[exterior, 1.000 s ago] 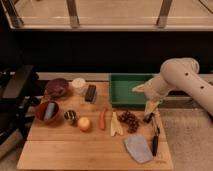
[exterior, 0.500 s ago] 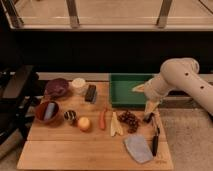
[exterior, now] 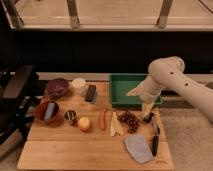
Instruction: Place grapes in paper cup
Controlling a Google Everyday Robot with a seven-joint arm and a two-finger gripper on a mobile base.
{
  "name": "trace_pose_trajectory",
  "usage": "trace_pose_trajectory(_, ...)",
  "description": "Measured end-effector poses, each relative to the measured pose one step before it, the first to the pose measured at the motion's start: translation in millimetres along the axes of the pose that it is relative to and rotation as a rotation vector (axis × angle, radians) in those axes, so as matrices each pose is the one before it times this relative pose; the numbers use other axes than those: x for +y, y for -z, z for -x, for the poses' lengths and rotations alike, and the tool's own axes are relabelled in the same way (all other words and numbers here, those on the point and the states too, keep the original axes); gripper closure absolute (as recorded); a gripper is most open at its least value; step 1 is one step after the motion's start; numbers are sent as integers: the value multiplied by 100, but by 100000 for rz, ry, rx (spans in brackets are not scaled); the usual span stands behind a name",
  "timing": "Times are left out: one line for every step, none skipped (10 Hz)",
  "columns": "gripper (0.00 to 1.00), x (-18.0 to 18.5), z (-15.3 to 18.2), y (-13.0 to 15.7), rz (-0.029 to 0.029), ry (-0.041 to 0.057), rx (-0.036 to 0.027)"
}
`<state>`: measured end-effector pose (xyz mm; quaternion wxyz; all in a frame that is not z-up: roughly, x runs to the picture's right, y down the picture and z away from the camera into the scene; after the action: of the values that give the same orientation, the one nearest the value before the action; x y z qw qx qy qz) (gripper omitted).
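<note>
Across the last second my arm has visibly shifted to the left and my gripper point(exterior: 147, 115) hangs a little further left than it hung, high over the right part of the pale wooden tabletop point(exterior: 75, 152), just beside the small bunch of dark reddish-purple grapes point(exterior: 129, 120) on their right. The bunch has not stirred, so I judge the grasp not yet made and the whole carry still ahead of me. My jaws are spread open. The grapes look knobbly, a loose cluster of round berries that I expect to sag and roll if I take only a few, so a grip low around the cluster seems wise. The short cream-white paper cup point(exterior: 78, 84) stands well apart at the far left of the board, next to the dark purple bowl point(exterior: 56, 87) and a dark rectangular block point(exterior: 90, 93); it looks light and thin-walled and could tip if nudged. Between the grapes and the cup lie a slim orange-red stick point(exterior: 103, 119), a pale yellow wedge point(exterior: 116, 126), a round yellow-orange fruit point(exterior: 84, 123) and a small striped metal tin point(exterior: 70, 116). A green plastic tray point(exterior: 135, 78) sits behind the grapes, and a limp grey cloth point(exterior: 137, 148) lies in front.
</note>
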<state>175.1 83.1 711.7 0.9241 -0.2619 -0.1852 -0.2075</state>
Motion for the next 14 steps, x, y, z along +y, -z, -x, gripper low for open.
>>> trace_pose_trajectory(23,588,-952,-823,1263,-3882,-215)
trace_pose_trajectory(23,825,-1034,-963,1354,-3410,-640)
trace_pose_trajectory(23,671,-1008,-1394,558,-3880,-863)
trace_pose_trajectory(23,169,-546,-1221,42,-2555,-554)
trace_pose_trajectory(23,-28,-447,-1176,173,-1891,-420)
trace_pose_trajectory(23,-16,-471,-951,-97,-1993,-883)
trace_pose_trajectory(23,145,-729,-1204,185,-2847,-1486)
trace_pose_trajectory(23,-9,-103,-1003,680,-1313,-1499)
trace_pose_trajectory(23,-83,87,-905,599,-594,-1160)
trace_pose_trajectory(23,-31,207,-927,902,-554,-1295)
trace_pose_trajectory(23,-20,176,-812,826,-1017,-1537)
trace_pose_trajectory(23,25,151,-580,628,-698,-1260)
trace_pose_trajectory(23,68,342,-1042,1512,-717,-1770)
trace_pose_trajectory(23,-123,507,-859,1071,-216,-1382)
